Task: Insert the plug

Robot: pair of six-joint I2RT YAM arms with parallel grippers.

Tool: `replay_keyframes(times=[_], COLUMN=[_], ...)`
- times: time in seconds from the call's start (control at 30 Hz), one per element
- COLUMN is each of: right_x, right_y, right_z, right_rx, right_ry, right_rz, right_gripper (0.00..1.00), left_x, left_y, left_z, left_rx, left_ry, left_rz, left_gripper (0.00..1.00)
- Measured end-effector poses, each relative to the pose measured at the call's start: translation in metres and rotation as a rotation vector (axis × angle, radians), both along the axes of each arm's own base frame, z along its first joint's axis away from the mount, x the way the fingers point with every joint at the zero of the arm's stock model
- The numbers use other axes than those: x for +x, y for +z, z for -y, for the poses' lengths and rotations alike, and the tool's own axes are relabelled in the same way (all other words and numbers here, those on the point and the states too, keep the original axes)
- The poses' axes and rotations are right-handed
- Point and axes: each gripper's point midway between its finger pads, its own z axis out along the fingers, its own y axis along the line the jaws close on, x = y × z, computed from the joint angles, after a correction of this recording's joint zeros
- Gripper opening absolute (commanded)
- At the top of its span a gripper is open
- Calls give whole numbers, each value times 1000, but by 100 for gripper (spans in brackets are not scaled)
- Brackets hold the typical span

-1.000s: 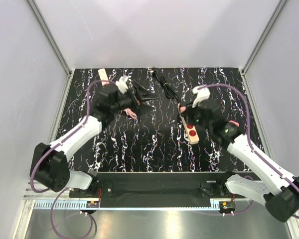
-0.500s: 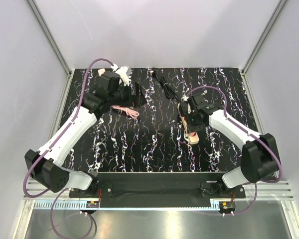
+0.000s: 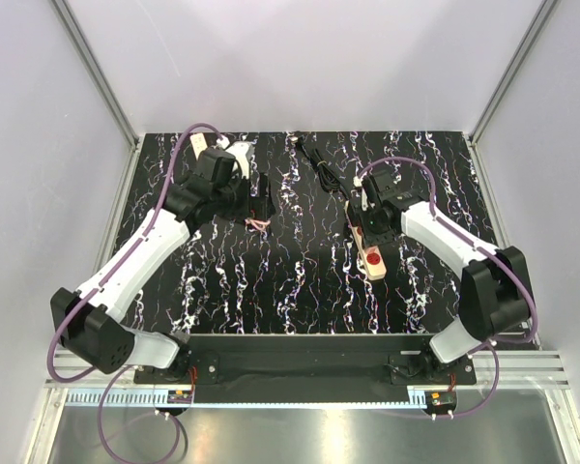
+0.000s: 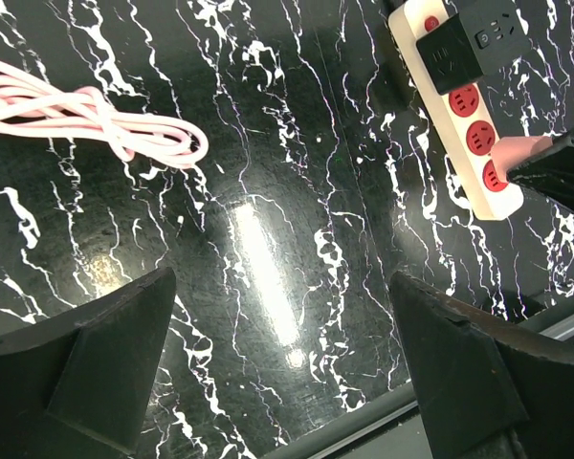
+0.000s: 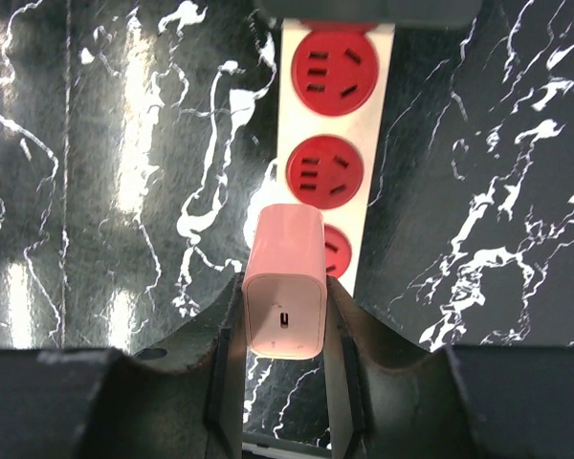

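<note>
My right gripper [image 5: 285, 298] is shut on the pink plug [image 5: 285, 277], one finger on each side. The plug hangs over the white power strip [image 5: 375, 105], above the red socket [image 5: 339, 251] closest to the strip's near end, partly covering it. Two more red sockets lie bare beyond it. In the top view the right gripper [image 3: 375, 230] covers the middle of the strip [image 3: 376, 269]. My left gripper [image 4: 279, 287] is open and holds nothing, hovering over bare table to the left [image 3: 258, 196]. The left wrist view shows the plug [image 4: 518, 153] at the strip [image 4: 478, 191].
A coiled pink cable [image 4: 105, 120] lies on the black marbled table [image 3: 300, 280], just near of the left gripper. A black adapter [image 4: 457, 50] sits in the strip's far end, and a black cord [image 3: 321, 169] runs off toward the back. White walls enclose the table.
The right arm has swung its elbow round and its gripper has shifted toward the strip's near end with the plug. The left gripper has drifted a little left, still open.
</note>
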Motion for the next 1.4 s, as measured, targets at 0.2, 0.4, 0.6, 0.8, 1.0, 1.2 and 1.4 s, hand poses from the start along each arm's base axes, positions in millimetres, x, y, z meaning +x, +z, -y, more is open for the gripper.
replay_keyframes(times=[0.2,0.4,0.6,0.8,1.0,1.2,1.4], right_x=[14,16,16,22,21,12,6], right_y=[-5,-14,-14,-13,-13,-14,-9], right_z=[5,6,2,1,2,5,8], right_rx=[4,21,40,33,26,15,12], right_ry=[-6,4,18,35,40,38,34], right_rz=[-18,-54,-63,-57,-69,-105,-113], right_gripper=[0,0,0,0,0,0,0], left_x=[0,1,2,2,3,4,4], left_y=[5,5,4,4,4,4,4], left_z=[-3,-4,-6,-7,-8,-9,-10], left_rx=[2,7,9,9,9,9,9], left_ry=[9,12,13,17,21,25,27], left_rz=[18,20,21,21,21,21,20], left_gripper=[99,99,99,99,99,99,99])
